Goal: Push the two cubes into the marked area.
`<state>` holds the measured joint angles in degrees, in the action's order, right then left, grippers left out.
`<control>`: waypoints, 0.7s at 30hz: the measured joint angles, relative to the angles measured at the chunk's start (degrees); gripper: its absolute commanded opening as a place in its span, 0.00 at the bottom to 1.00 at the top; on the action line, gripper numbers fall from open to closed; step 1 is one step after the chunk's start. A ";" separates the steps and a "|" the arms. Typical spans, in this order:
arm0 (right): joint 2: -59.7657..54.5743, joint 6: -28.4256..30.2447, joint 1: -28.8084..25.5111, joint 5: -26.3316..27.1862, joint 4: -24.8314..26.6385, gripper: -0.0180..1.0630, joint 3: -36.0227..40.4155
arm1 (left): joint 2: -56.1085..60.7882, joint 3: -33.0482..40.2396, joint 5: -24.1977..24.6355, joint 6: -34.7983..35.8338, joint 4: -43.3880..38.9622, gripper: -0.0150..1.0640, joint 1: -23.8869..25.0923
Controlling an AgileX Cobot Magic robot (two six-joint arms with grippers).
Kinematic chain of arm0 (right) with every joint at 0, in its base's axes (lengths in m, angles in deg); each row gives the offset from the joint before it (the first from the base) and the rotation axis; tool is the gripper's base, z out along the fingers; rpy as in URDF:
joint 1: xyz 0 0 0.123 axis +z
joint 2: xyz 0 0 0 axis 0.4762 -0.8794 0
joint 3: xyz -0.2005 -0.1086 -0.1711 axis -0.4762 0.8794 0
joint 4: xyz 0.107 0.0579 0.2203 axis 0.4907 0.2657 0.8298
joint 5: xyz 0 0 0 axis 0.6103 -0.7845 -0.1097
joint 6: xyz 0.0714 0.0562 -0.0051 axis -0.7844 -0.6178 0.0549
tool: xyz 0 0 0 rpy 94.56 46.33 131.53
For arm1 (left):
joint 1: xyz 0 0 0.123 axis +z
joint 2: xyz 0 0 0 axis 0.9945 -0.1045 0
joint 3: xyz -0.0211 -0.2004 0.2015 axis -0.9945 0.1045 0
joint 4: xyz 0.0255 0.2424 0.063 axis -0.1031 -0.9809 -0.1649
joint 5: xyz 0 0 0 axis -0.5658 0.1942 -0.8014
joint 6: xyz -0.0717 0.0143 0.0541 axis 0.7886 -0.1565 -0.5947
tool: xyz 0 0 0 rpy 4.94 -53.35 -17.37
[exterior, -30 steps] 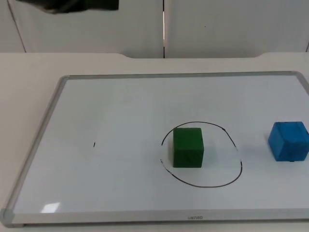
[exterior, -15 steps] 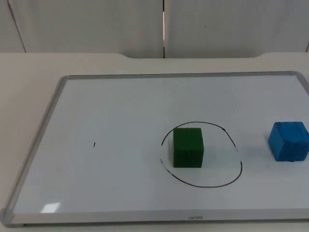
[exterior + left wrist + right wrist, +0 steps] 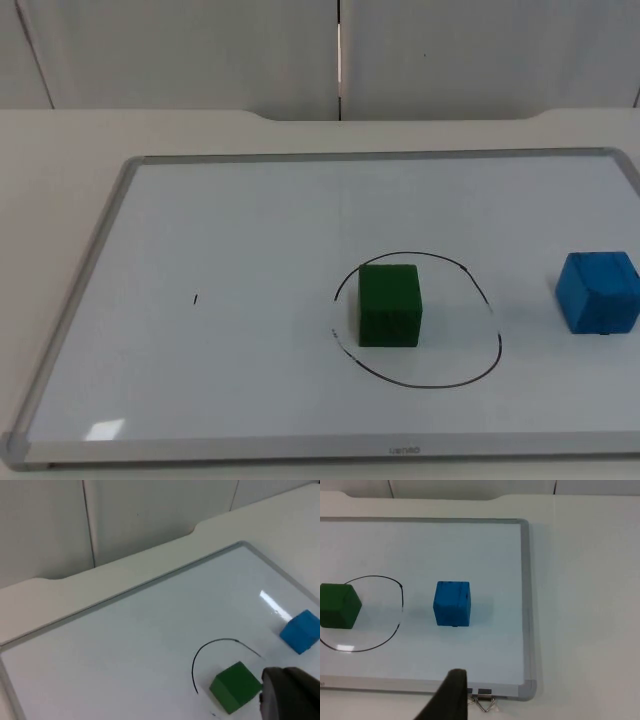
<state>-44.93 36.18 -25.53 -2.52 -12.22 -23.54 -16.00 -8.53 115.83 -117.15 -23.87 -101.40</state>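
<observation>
Green cube point(image 3: 388, 304) of matte foam-like material sits inside the hand-drawn black oval outline point(image 3: 417, 319) on the white dry-erase board point(image 3: 250, 250) with a grey metal frame, towards the oval's left side and clear of the line. Its partner, the blue cube point(image 3: 598, 292), rests on the same board well outside the oval, off to the right and near the board's right-hand frame; the right wrist view shows it standing between the oval and that frame, apart from both. Small grey lettering is printed on the board's near frame rail point(image 3: 404, 451), too small to read. A short black pen tick point(image 3: 195, 298) marks the board's surface well to the left of the oval. The board lies flat on the pale tabletop point(image 3: 60, 160), which ends at the grey partition wall point(image 3: 200, 50). A metal binder clip point(image 3: 485, 701) lies against the board's near right corner in the right wrist view. The left gripper point(image 3: 290, 695) hangs above the board just beside the green cube, and the right gripper point(image 3: 449, 696) hangs over the board's near edge, below the blue cube; the fingers of the left are pressed together, but whether those of the right are spread or pressed together I cannot tell.
</observation>
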 measured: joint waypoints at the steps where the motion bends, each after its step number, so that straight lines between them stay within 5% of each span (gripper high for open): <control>1: 0.00 0.00 0.00 0.00 0.00 0.99 0.00 | 1.53 1.27 0.00 0.05 -0.40 0.01 0.00; 10: 0.00 0.00 0.00 0.00 0.00 0.99 0.00 | 11.77 10.16 1.36 2.40 -1.92 0.01 0.00; 21: 0.00 0.00 0.00 0.00 0.00 0.99 0.00 | 31.17 18.49 7.09 16.94 -16.05 0.01 0.00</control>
<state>-44.93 36.18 -25.53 -2.52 -12.22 -23.54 15.17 9.96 122.93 -100.21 -39.93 -101.40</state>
